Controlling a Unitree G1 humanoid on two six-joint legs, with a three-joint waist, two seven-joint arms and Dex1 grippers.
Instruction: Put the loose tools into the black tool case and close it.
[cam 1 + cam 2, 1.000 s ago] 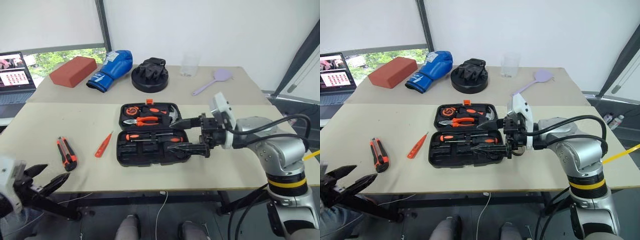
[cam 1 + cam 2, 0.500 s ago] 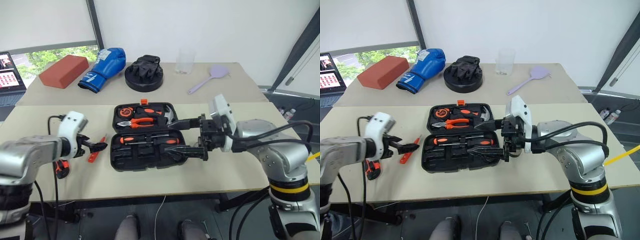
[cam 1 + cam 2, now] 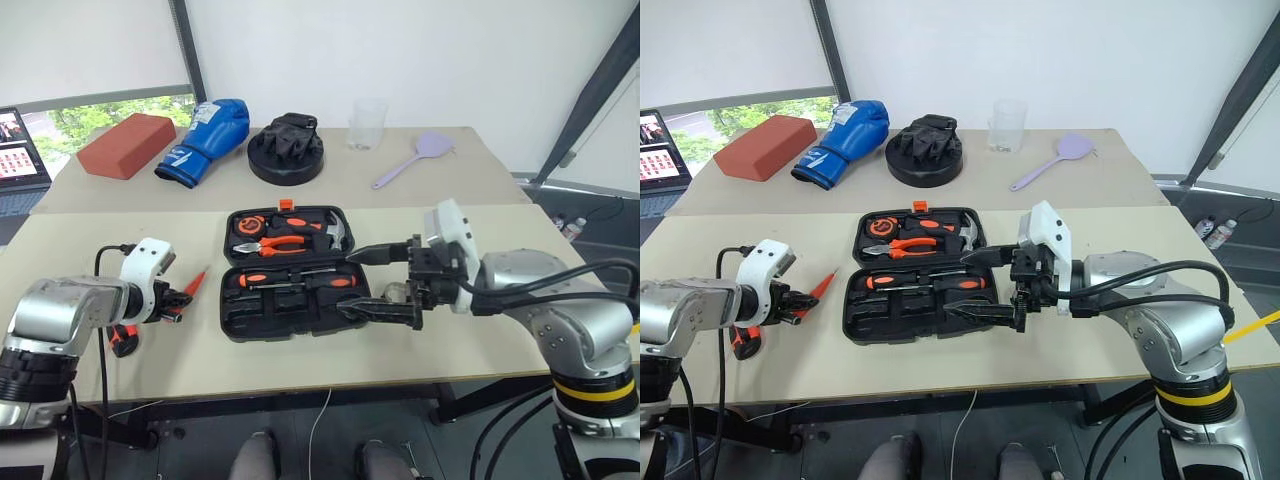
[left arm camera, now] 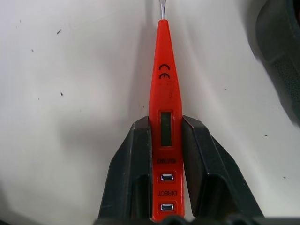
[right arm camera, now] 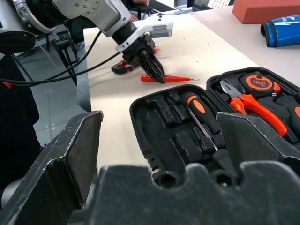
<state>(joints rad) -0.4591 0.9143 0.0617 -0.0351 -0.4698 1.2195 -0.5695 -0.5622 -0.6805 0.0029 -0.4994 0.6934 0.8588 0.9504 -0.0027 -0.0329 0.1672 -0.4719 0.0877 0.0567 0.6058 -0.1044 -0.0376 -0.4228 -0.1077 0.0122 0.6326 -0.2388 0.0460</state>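
A: What has the left gripper (image 4: 166, 187) got hold of?

B: The slim orange tester screwdriver (image 4: 165, 117). Both black fingers (image 4: 133, 173) press against its sides, pinching the handle end while it lies on the beige table (image 3: 300, 355). The metal tip points away from the wrist.

A: Can any writing on it be read?

B: Yes, in the left wrist view. There is a CE mark on the tapered part, a small dark window below it, then two little metal contacts. The word "DIRECT" sits between the contacts; a second word above them is too blurred to read.

A: Where is that relative to the black tool case (image 3: 297, 272)?

B: Just to the left of the case, near its lower half, not touching it. The case lies open and flat on the table. The orange-black utility knife (image 3: 121, 338) lies farther left of the case, partly hidden behind the left arm.

A: And the right gripper (image 3: 362, 283)?

B: It hangs at the right edge of the case, its fingers spread wide, one over the upper half's corner and one over the lower half. Nothing is between them.

A: What sits in the case?

B: In the upper half, an orange-and-black tape measure (image 3: 244, 225), the orange-handled pliers (image 3: 281, 240) and the steel-headed hammer (image 3: 337, 232). In the lower half, two orange-and-black-handled screwdrivers (image 3: 290, 277) lie in recesses. The markings on the tape measure read "3m".

A: Anything beyond the case?

B: A blue boxing glove (image 3: 201, 139) with white lettering too small to read.
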